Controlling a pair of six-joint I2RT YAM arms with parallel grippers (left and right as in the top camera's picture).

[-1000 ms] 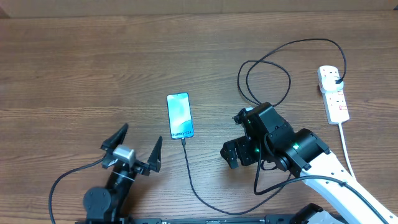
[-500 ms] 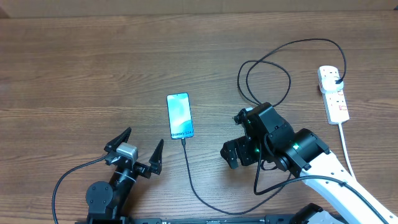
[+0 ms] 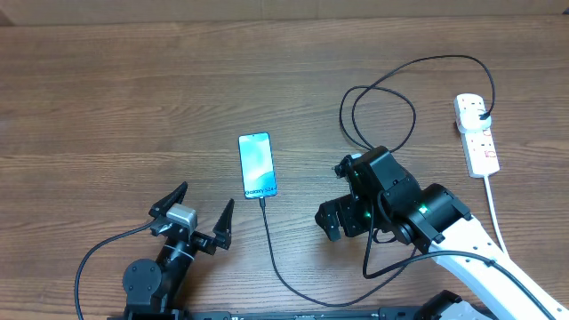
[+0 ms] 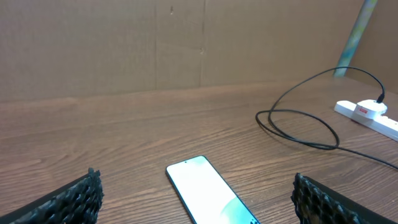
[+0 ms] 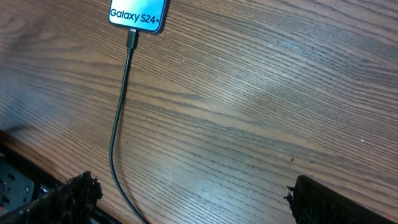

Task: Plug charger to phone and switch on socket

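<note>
**Left arm is still; the cable is in the phone and the switch is left**

The left tool (image 3: 208,193), jaws wide apart and empty, has barely moved within the last second and is now at rest. It now hangs well above the counter (image 3: 107,107), near the phone (image 3: 257,165) on its lower-left side and not touching it. The right tool (image 3: 331,196) has not moved. Its jaws are also spread and hold nothing, and it faces the phone from the right.

Between the two tools runs the charger (image 3: 269,249). Its tip (image 5: 132,38) is seated in the phone's bottom edge, and the screen is lit with the Galaxy wordmark. The cable runs to the counter's near edge and is partly hidden by the right arm. It loops behind that arm and ends at the plug (image 3: 483,114), which sits in the socket (image 3: 477,142) at the far right, well apart from both tools.

The seated tip suggests the phone end is finished. The switch is probably what remains, though it is too small here to tell whether it is already on. The right tool is nearer to it and would have to swing right.
</note>
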